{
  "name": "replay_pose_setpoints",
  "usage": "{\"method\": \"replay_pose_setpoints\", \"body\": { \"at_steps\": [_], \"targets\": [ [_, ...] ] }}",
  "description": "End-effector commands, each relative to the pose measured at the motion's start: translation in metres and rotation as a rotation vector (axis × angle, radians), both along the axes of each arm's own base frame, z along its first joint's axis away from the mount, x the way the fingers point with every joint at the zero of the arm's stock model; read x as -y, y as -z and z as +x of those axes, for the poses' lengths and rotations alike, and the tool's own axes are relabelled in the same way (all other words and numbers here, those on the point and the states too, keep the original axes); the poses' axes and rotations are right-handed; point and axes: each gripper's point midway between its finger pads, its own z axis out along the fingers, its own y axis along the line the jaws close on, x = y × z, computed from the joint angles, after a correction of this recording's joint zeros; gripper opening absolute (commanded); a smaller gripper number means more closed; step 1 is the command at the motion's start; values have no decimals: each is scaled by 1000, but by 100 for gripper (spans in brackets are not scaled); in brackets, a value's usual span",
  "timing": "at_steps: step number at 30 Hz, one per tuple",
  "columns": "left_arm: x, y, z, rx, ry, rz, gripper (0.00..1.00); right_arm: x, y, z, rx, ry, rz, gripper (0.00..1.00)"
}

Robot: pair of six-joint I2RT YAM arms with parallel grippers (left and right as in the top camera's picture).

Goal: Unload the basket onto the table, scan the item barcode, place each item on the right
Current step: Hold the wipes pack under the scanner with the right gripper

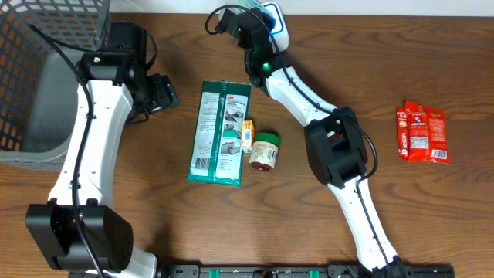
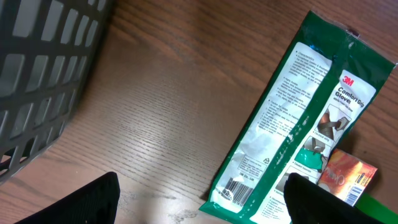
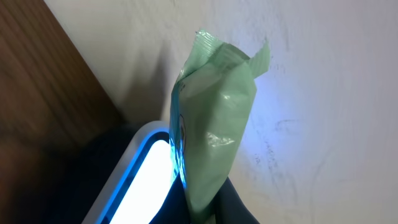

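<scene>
At the back of the table my right gripper (image 3: 208,214) is shut on the lower end of a pale green packet (image 3: 214,124). It holds the packet upright against the glowing blue-white window of the scanner (image 3: 146,180). From overhead, the scanner (image 1: 276,23) shows as a white unit at the table's far edge with the right gripper (image 1: 255,17) beside it. My left gripper (image 2: 202,208) is open and empty, hovering high over the wood. One of its fingers (image 2: 317,202) overlaps the corner of a green 3M glove pack (image 2: 298,118), whose barcode (image 2: 235,188) faces up.
A dark mesh basket (image 1: 31,77) fills the left rear corner, close to my left arm. The glove pack (image 1: 220,131), a small orange box (image 1: 247,133) and a green-lidded jar (image 1: 265,149) lie mid-table. Red snack packets (image 1: 422,133) lie at the right.
</scene>
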Motion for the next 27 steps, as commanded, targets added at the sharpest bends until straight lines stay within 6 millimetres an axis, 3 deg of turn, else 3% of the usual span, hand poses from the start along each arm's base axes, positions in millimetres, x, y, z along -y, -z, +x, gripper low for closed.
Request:
{"method": "replay_pose_setpoints", "body": {
  "at_steps": [1,6,14,19,27],
  "targets": [
    [-4,-6,-1,13,-2,13,85,4,-6,1,16,26,-1,1],
    [-4,-6,-1,14,-2,13,85,7,-29,0,49,52,71,1],
    [-4,-6,-1,14,-2,13,85,15,-125,-26,76,85,272,1],
    [-4,-6,-1,14,-2,13,85,39,-168,-73,-52,167,446,1],
    [-4,-6,-1,14,-2,13,85,61,-192,-195,-482,191,712,1]
  ]
}}
